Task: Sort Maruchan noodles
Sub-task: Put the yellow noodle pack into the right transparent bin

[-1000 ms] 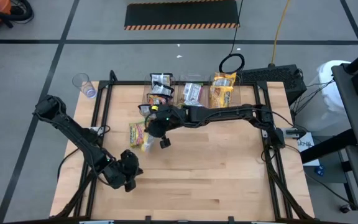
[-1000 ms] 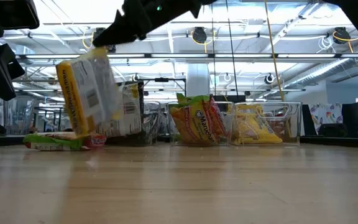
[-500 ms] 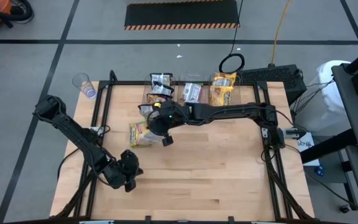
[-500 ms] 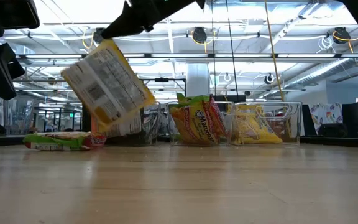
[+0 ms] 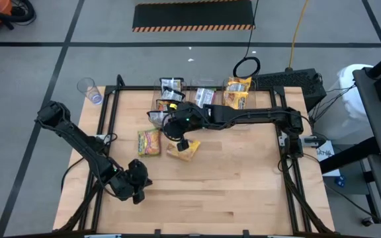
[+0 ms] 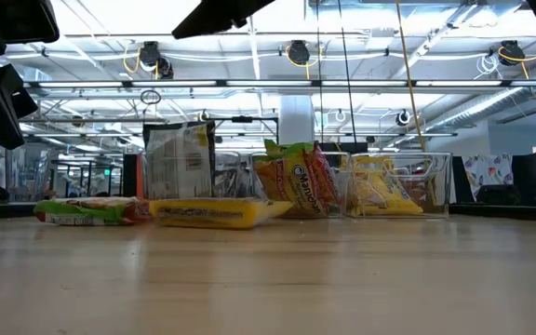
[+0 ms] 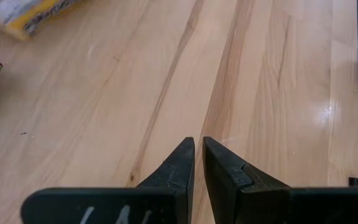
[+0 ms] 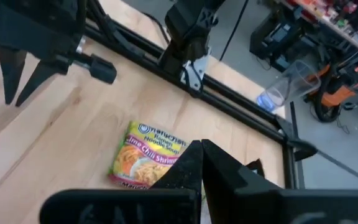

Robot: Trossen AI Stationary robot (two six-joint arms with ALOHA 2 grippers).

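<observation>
While the right claw (image 5: 182, 145) hangs empty with its jaws pressed together, a flat yellow crinkly plastic noodle packet (image 5: 184, 151) lies on the wooden worktop (image 5: 243, 172) directly beneath it, beside a green-edged packet (image 5: 149, 142). Near the front-left corner, the left claw (image 5: 137, 195) stands narrowly parted, empty.

- On my right wrist feed, the green-edged noodle packet (image 8: 146, 155) lying on the bench (image 8: 55, 137) reads "Lime Chili Shrimp", with part of "Maruchan" above it.
- On the low feed, a packet in a clear bin (image 6: 291, 186) shows "Maruchan".
</observation>
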